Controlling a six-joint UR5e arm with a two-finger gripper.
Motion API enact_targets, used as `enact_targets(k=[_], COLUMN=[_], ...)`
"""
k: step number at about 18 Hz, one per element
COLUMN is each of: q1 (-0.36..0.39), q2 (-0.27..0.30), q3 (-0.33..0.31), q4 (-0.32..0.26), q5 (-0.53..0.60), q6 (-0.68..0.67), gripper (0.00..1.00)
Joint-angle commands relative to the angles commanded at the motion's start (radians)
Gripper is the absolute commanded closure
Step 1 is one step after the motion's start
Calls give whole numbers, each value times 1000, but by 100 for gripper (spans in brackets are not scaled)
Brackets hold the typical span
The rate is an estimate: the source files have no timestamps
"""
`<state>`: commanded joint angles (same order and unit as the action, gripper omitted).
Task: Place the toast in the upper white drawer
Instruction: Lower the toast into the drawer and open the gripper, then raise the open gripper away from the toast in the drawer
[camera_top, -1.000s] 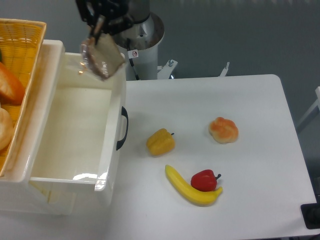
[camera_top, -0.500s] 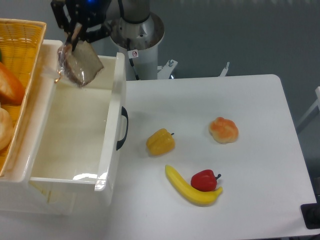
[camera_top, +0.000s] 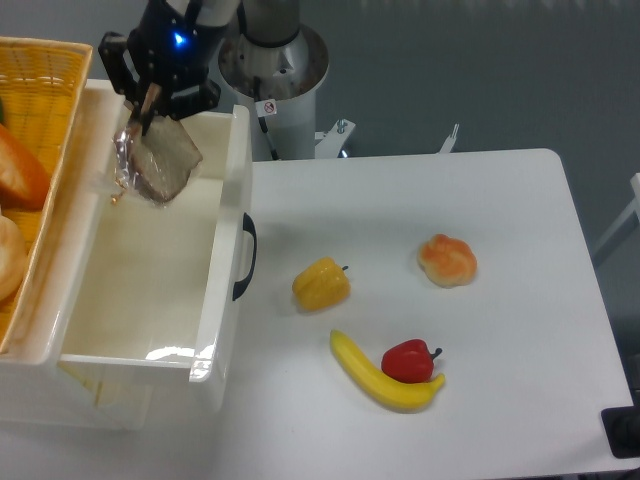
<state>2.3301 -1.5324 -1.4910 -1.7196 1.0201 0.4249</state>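
The toast (camera_top: 158, 163), a brown slice in shiny clear wrap, hangs tilted over the far end of the upper white drawer (camera_top: 222, 300). My gripper (camera_top: 149, 101) is shut on its top edge, just above the drawer's back wall. The drawer stands pulled out, its white inside bare, with the curved black handle (camera_top: 245, 257) on the front face toward the table.
A yellow wicker basket (camera_top: 40, 90) with an orange item and a bun sits left of the drawer. On the table lie a yellow pepper (camera_top: 321, 284), a round orange-tan bun (camera_top: 447, 260), a banana (camera_top: 380, 376) and a red pepper (camera_top: 409, 360). The robot base (camera_top: 275, 75) stands behind.
My gripper has carried the toast left from above the drawer's right wall and lowered it toward the drawer's far end.
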Motion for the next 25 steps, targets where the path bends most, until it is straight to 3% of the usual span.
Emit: enact_targets(k=[2,5,7,9,12,20,25], q1=[0,0,0,0,-2,5,26], q2=[-8,-12,-15,-17,-17,-15,-18], q3=[0,-2,-2,-3,-2,2,-2], q4=[3,47,72,90,106,133,189], q5=[-2,12,23,25,31,96,187], q6=[5,11,12,12,31,60,95], gripper=[93,70,49,38,27,18,0])
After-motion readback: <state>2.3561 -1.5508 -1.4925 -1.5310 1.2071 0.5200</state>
